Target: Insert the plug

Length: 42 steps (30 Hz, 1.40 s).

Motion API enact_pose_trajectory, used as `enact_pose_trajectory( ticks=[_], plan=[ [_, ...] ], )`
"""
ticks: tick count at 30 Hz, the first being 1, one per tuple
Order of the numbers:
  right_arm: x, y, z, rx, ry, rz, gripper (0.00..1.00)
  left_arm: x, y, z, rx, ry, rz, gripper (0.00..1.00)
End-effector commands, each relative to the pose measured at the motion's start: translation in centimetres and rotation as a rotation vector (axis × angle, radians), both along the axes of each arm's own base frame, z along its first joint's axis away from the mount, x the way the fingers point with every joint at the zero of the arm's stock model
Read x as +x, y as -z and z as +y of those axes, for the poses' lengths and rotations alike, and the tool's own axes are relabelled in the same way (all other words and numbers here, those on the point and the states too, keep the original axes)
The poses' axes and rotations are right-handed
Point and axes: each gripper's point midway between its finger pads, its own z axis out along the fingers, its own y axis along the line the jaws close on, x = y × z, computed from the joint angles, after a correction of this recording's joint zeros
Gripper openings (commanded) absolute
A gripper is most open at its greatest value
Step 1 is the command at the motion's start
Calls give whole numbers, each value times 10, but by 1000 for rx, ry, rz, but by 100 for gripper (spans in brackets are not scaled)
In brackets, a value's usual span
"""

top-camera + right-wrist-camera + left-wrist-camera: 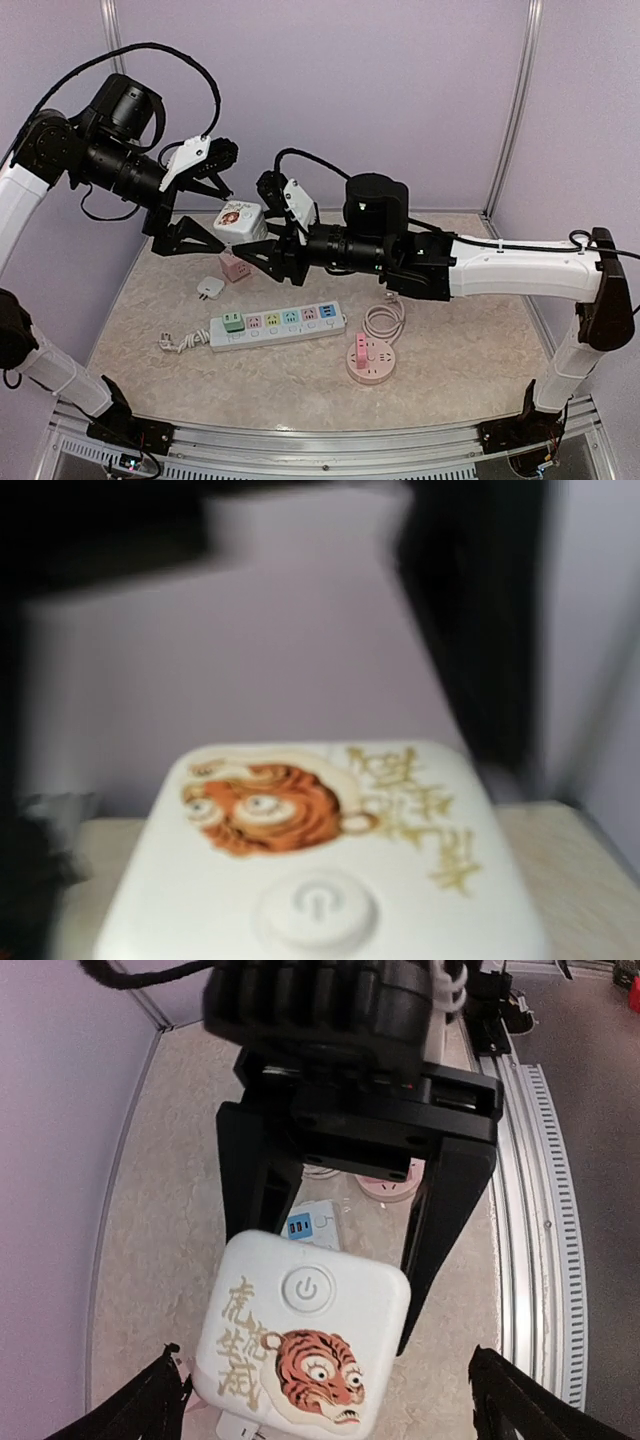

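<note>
A white cube plug with a tiger face and a round power button hangs in the air above the table's back left. My right gripper is shut on it, and its black fingers press on the cube's two sides. My left gripper is open around the same cube, one fingertip right by the cube's edge, the other standing well clear. The right wrist view shows the cube's top face close up and blurred. A long white power strip with coloured sockets lies on the table below.
A small white adapter and a pink cube lie under the raised cube. A round pink socket with a coiled white cord sits right of the strip. Purple walls close in the back and sides; a metal rail runs along the near edge.
</note>
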Motion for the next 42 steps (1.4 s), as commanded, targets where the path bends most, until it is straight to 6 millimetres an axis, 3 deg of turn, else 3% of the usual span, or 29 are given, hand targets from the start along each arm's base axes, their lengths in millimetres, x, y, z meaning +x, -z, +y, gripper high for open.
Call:
enact_pose_trajectory(
  ticks=[1, 4, 8, 11, 16, 27, 29, 35, 37, 38, 39, 40, 42],
  plan=[
    [46, -41, -34, 279, 404, 72, 0, 28, -47, 16, -219, -298, 71, 99],
    [69, -40, -55, 385, 657, 130, 0, 44, -61, 17, -324, -415, 126, 99],
    [69, -45, -47, 412, 751, 106, 0, 48, -50, 7, -351, -449, 211, 99],
    [68, -44, -34, 389, 754, 89, 0, 56, -40, 0, -334, -476, 198, 99],
    [65, -41, -24, 367, 733, 87, 0, 74, -39, -9, -335, -491, 140, 97],
    [64, -36, -2, 252, 703, 16, 0, 85, -11, -26, -270, -446, 175, 86],
    [64, -35, 0, 245, 696, 12, 0, 88, -7, -26, -260, -449, 179, 78],
    [65, -35, -6, 246, 711, 8, 0, 89, 10, -23, -222, -456, 211, 29],
    [66, -34, -8, 240, 715, 7, 0, 86, 14, -22, -208, -449, 224, 8],
    [66, -34, -9, 236, 715, 8, 0, 86, 16, -21, -204, -448, 226, 1],
    [67, -33, -9, 228, 708, 10, 0, 86, 16, -21, -204, -447, 223, 0],
    [67, -30, -8, 211, 692, 16, 6, 85, 16, -20, -201, -446, 221, 0],
    [67, -24, -6, 173, 636, 39, 46, 86, 17, -20, -196, -440, 212, 0]
  ],
)
